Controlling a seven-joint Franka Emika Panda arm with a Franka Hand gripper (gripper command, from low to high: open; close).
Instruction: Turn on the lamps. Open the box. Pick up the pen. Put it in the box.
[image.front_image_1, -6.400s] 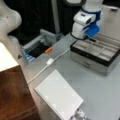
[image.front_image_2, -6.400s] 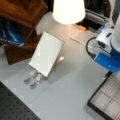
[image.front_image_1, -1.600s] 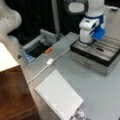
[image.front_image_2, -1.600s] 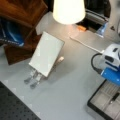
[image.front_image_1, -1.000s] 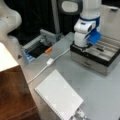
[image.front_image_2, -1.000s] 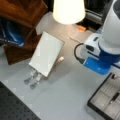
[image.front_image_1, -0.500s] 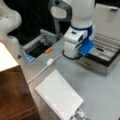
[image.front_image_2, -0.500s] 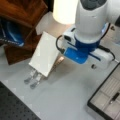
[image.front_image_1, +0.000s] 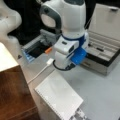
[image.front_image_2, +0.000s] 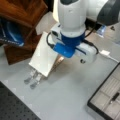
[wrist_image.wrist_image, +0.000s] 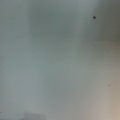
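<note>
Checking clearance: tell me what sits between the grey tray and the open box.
In a front view, the arm's tool fills that gap above the table.

white rounded arm, blue wrist band, blue block, black cable.

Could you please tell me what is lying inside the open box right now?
The box stands open, lid up. Its pale lining shows long compartments, and a slim black pen lies in one. The arm's wrist covers the box's near corner at a front view's left, so nothing can be told there. The gripper is visible.
</note>
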